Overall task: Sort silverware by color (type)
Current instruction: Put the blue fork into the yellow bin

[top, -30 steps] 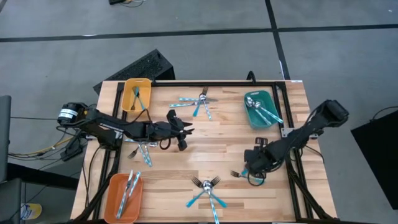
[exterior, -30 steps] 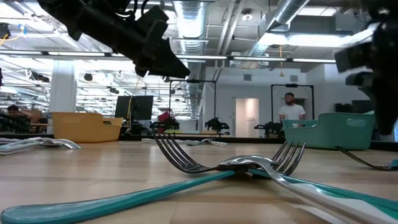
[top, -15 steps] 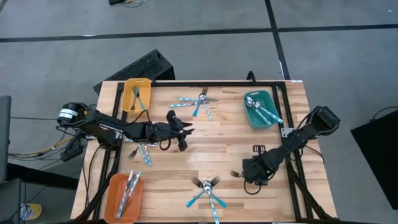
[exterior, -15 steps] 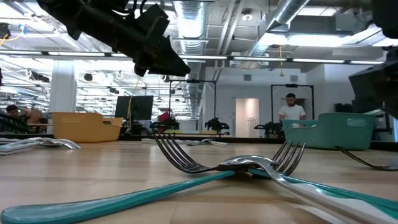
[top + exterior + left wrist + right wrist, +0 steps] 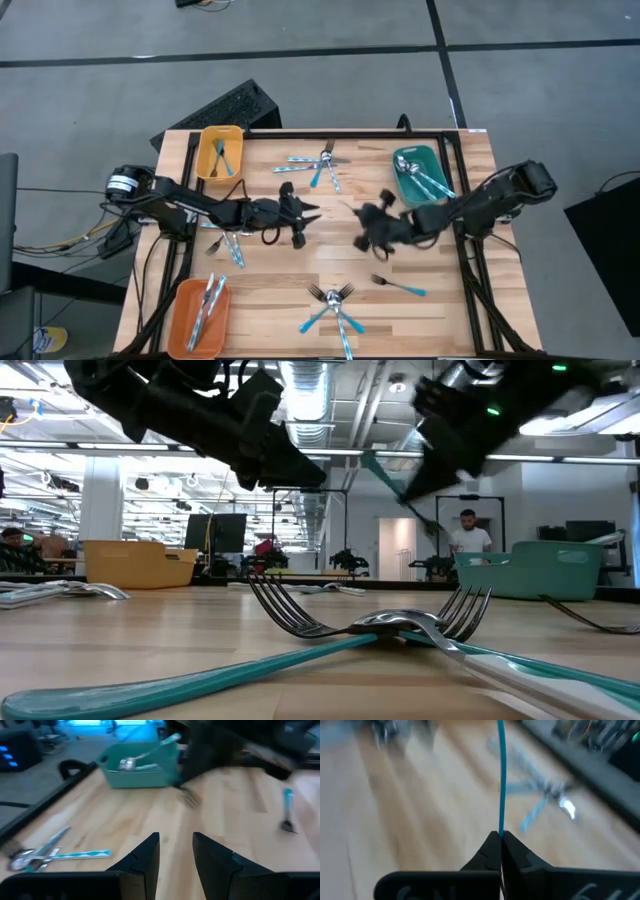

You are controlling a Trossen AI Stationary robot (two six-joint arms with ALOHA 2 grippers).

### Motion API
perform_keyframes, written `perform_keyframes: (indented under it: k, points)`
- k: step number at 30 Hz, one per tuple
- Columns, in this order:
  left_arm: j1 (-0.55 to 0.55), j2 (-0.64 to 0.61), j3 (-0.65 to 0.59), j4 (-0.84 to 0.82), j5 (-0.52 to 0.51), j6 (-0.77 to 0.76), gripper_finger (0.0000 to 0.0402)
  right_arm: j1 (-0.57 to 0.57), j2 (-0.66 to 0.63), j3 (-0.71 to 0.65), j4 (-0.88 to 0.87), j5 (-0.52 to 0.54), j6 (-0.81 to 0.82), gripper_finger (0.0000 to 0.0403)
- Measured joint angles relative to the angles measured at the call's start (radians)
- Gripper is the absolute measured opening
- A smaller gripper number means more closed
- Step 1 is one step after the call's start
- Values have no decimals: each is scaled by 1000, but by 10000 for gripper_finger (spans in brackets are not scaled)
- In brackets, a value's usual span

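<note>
The right hand hung mid-frame over the counter, pinched shut on a slim blue-handled utensil (head unseen), handle running straight out from its fingers. The teal tray lay upper right, open boards between. The left hand sat half-open, empty.

Around the wooden table the floor is grey. Behind it there is a big hall with ceiling ducts, a doorway and a person standing far.
</note>
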Motion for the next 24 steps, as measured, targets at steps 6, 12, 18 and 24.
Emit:
perform_keyframes:
  k: [6,12,18,24]
  points:
    - [-2,0,0,23,19,17,106,-68,8,1,358,-268,-183,8]
    - [-9,11,0,112,180,70,106,-102,10,2,481,-463,-244,7]
    - [-8,32,6,215,195,127,105,-112,10,2,575,-513,-286,7]
    - [6,29,8,283,197,127,87,-118,10,2,622,-528,-310,7]
